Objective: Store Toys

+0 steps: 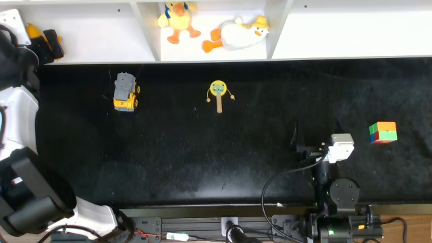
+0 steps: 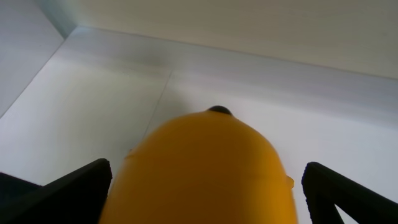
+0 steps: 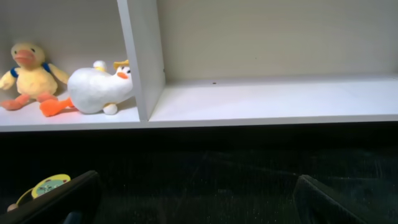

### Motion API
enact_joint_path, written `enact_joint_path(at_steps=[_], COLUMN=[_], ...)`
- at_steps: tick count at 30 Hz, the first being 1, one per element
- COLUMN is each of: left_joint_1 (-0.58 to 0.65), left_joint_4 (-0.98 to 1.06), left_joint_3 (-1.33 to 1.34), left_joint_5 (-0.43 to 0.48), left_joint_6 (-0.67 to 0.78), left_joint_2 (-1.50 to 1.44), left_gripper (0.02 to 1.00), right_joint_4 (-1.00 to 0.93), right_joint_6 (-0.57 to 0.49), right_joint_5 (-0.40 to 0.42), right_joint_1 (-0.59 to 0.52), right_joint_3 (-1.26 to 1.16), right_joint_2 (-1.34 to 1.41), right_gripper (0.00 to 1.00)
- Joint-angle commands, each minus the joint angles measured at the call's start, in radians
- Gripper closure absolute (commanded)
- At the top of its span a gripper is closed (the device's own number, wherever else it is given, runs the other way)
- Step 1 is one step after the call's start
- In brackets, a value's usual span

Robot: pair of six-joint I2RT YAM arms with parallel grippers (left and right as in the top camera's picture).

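Observation:
A yellow toy sits in the left compartment of the white shelf (image 1: 152,30). In the left wrist view its rounded yellow body (image 2: 211,149) lies between the spread fingers of my open left gripper (image 2: 206,186), inside that compartment. On the black mat lie a yellow and grey toy truck (image 1: 125,91), a small rattle drum (image 1: 218,93) and a colour cube (image 1: 383,132). My right gripper (image 1: 297,138) hangs open over the mat near the front right, facing the shelf, with nothing between its fingers (image 3: 68,199).
A yellow duck plush (image 1: 178,19) and a white duck plush (image 1: 237,34) fill the middle compartment. The right compartment (image 3: 280,93) is bare. The rattle drum (image 3: 43,186) lies ahead of the right gripper and off to one side. Cables run along the table's front edge.

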Motion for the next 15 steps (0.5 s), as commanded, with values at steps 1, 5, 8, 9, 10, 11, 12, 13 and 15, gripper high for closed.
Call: enact_joint_path(at_steps=[1, 5, 8, 9, 10, 11, 12, 13, 15], left_joint_1=[-0.004, 0.011, 0.026, 0.026, 0.026, 0.026, 0.025, 0.024, 0.023], left_joint_4=[-0.018, -0.092, -0.145, -0.159, -0.172, -0.184, -0.194, -0.207, -0.216], left_joint_3=[0.011, 0.011, 0.010, 0.010, 0.010, 0.010, 0.010, 0.007, -0.018], left_joint_5=[0.003, 0.002, 0.003, 0.003, 0.003, 0.003, 0.003, 0.002, 0.003], left_joint_6=[-0.004, -0.002, 0.000, 0.000, 0.005, 0.017, 0.026, 0.027, 0.027], left_joint_2=[-0.009, -0.042, -0.061, -0.068, -0.077, -0.088, -0.097, -0.112, -0.144], left_gripper=[0.023, 0.020, 0.020, 0.020, 0.020, 0.020, 0.020, 0.020, 0.018], right_joint_4=[0.005, 0.005, 0.005, 0.005, 0.005, 0.005, 0.005, 0.005, 0.005], right_joint_6=[0.000, 0.000, 0.000, 0.000, 0.000, 0.000, 0.000, 0.000, 0.000], right_joint_5=[0.008, 0.008, 0.008, 0.008, 0.008, 0.008, 0.008, 0.008, 0.008], right_joint_1=[0.006, 0.006, 0.006, 0.006, 0.006, 0.006, 0.006, 0.006, 0.006], right_joint_3=[-0.014, -0.014, -0.014, -0.014, -0.014, -0.014, -0.014, -0.014, -0.014], right_joint_2=[-0.009, -0.009, -0.009, -0.009, -0.009, -0.009, -0.009, -0.009, -0.009], right_gripper=[0.007, 0.005, 0.007, 0.005, 0.007, 0.007, 0.005, 0.005, 0.005])
